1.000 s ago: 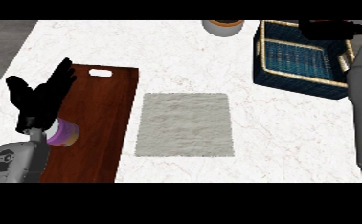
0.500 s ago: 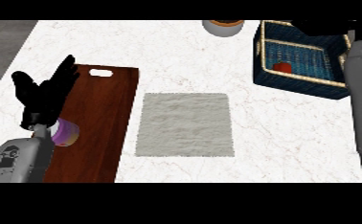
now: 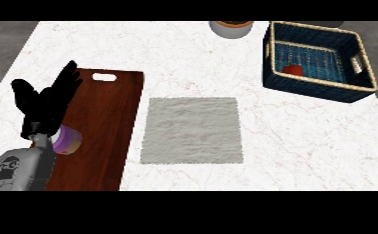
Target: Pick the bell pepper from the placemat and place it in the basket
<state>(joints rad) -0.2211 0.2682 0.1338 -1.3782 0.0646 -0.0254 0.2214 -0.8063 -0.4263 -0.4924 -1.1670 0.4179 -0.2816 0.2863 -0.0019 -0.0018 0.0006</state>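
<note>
Left hand, fingers up

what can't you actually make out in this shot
- Robot's right hand: in no part of the head view.
- Grey round container at the counter's far edge: cut off by the top band, contents unseen.
- Purple and yellow round object on the dark wooden cutting board: partly hidden by the left hand; identity unclear.
- Red bell pepper in the dark blue woven basket: too small for detail.
</note>
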